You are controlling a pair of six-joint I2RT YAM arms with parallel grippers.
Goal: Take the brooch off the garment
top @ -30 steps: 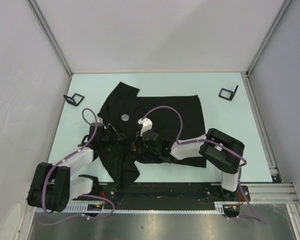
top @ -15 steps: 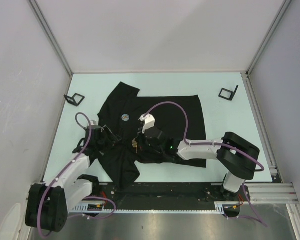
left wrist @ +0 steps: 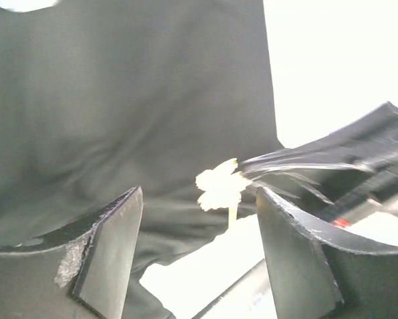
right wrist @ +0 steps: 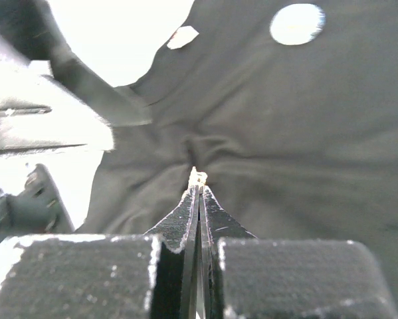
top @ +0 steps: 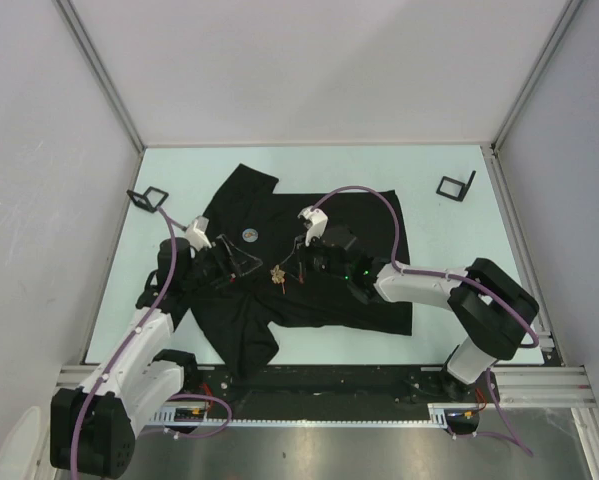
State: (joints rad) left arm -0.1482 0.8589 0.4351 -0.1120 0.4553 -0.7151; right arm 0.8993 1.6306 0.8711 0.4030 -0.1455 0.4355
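The black T-shirt (top: 329,215) lies spread on the pale table. A small gold brooch (top: 277,272) is held above its middle. My right gripper (top: 291,265) is shut on the brooch; in the right wrist view the brooch (right wrist: 197,177) shows at the tips of the gripper (right wrist: 199,188), and the fabric (right wrist: 285,133) lies creased below it. My left gripper (top: 247,264) is open just left of the brooch. In the left wrist view the pale brooch (left wrist: 220,189) sits beyond the open gripper (left wrist: 199,199), in front of the shirt (left wrist: 119,100).
A round white badge (top: 249,236) is on the shirt, also in the right wrist view (right wrist: 296,23), with a small white label (right wrist: 183,36) near it. Black wire stands sit at the far left (top: 147,198) and far right (top: 456,186). Walls enclose the table.
My right gripper has moved away from the bases, carrying the brooch up and slightly right. My left arm has stretched forward, bringing its gripper closer to the brooch.
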